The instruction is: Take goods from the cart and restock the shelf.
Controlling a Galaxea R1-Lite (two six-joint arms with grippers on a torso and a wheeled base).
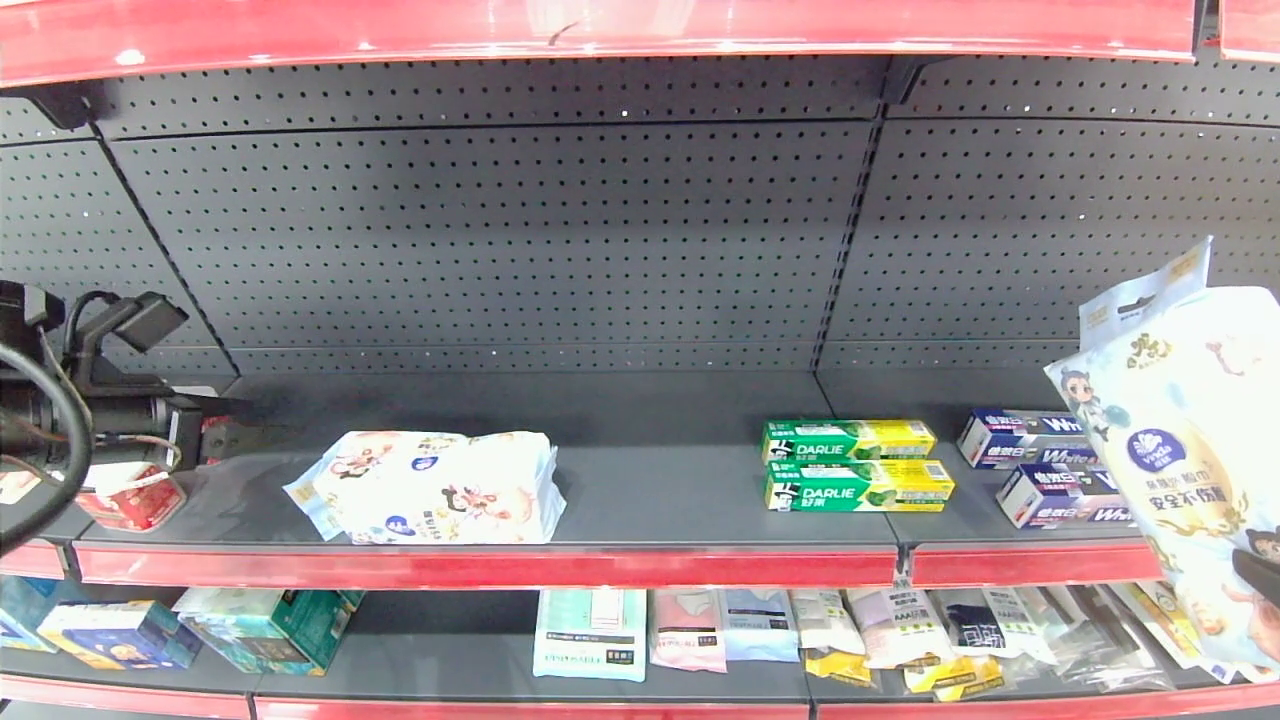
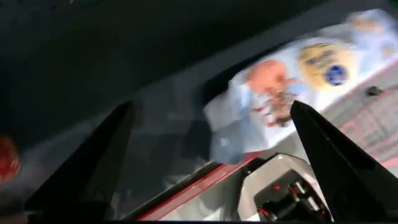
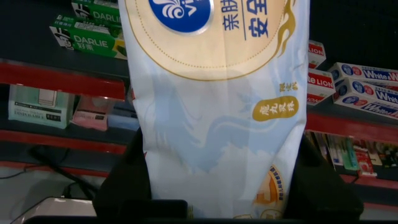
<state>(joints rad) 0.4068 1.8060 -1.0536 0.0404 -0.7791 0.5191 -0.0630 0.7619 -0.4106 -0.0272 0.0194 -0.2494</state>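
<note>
A white tissue pack with cartoon print (image 1: 430, 487) lies flat on the middle shelf (image 1: 650, 470), left of centre. My left gripper (image 1: 232, 432) hovers just left of it at shelf height, open, with nothing between its fingers. In the left wrist view the gripper (image 2: 211, 168) has its dark fingers (image 2: 336, 155) spread wide, and the lying pack (image 2: 292, 87) is just beyond them. At the far right, my right gripper (image 1: 1262, 572) is shut on a second, upright tissue pack (image 1: 1190, 440) held in front of the shelf. The held pack (image 3: 217, 112) runs down between that gripper's (image 3: 217, 193) fingers.
Two green toothpaste boxes (image 1: 855, 465) and blue-white toothpaste boxes (image 1: 1050, 465) lie on the right of the shelf. A small red pack (image 1: 135, 500) sits below the left arm. The lower shelf holds boxes (image 1: 260, 625) and several sachets (image 1: 800, 630). A red shelf lip (image 1: 480, 565) runs along the front.
</note>
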